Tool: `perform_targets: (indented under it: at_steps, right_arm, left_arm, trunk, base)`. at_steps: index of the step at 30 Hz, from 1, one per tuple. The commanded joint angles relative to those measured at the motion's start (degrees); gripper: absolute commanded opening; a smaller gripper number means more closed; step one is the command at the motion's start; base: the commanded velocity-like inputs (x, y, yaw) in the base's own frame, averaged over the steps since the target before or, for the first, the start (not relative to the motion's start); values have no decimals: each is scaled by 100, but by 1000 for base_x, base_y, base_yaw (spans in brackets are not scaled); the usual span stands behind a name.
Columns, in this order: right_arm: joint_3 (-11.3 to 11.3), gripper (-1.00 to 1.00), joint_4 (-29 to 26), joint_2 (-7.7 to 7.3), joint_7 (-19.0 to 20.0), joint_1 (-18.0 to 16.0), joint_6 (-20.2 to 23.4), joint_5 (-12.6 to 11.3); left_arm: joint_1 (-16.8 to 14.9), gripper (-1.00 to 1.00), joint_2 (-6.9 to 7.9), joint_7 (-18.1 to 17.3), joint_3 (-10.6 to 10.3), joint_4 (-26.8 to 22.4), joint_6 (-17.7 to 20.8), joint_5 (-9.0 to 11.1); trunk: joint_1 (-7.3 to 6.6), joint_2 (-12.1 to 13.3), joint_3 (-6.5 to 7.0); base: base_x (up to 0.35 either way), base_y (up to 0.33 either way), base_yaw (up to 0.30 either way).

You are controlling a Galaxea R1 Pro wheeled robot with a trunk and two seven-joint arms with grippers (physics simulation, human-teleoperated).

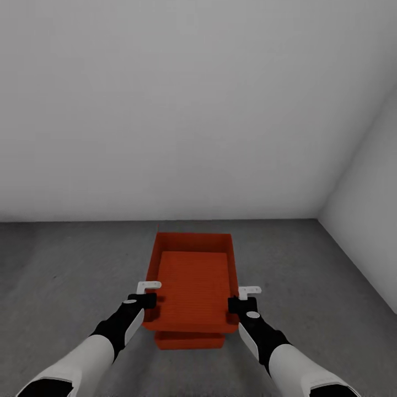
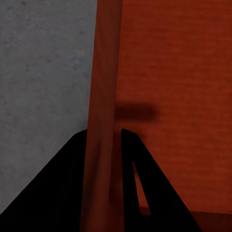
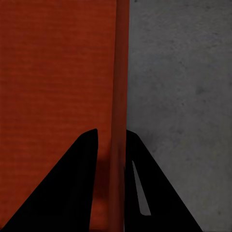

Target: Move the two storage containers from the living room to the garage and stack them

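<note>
Bare garage corner: two pale grey walls (image 1: pixel 193 99) meeting at the right, dark grey speckled concrete floor (image 1: pixel 60 264) below. Nothing else standing around the work area; open concrete on both sides and ahead up to the wall.

Two orange-red storage containers, counted. Upper container (image 1: pixel 193 286) held above the floor, centred between the arms, open top up, ribbed bottom visible inside. Lower container (image 1: pixel 188 341) directly beneath, showing as a strip of near wall under the upper one's front edge, apparently resting on the concrete. Whether the two touch or a gap remains: cannot tell from the head view.

Two arms, two grippers. Left gripper (image 1: pixel 148 294) at the upper container's left side wall, near the front corner. In the left wrist view, left gripper (image 2: pixel 103 140) with one dark finger outside the thin orange wall and one inside, wall pinched narrowly between them; a small dark shadow on the container's inner bottom just beyond; concrete alongside the outer face.

Right gripper (image 1: pixel 245 298) at the matching spot on the right side wall. In the right wrist view, right gripper (image 3: pixel 112 140) likewise straddling the thin wall, outer finger against the wall, a band of orange visible between the wall and the inner finger, orange interior on one side, grey concrete on the other.

Both forearms white with black wrists, reaching forward roughly parallel, level with each other. Nothing between the grippers and the walls they straddle.
</note>
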Motion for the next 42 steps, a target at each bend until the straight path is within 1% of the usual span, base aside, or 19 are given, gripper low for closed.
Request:
perform_targets:
  at_steps: [1,26,42]
  right_arm:
    - [-89,-100,18,-118,-117,-1,-17,-25]
    - [-89,-100,18,-118,-110,-2,-25,-25]
    - [-90,-100,18,-121,-100,-1,-36,-25]
  left_arm:
    - [-5,-100,73,209,199,-32,-75,-80]
    - [-5,-100,73,209,198,-32,-74,-80]
    - [-5,-100,73,209,198,-32,-77,-80]
  trunk:
    - [0,-3,-14]
    - [0,-3,-236]
    - [0,-3,-246]
  base:
    - [0,0,0]
    - [0,0,0]
    - [0,0,0]
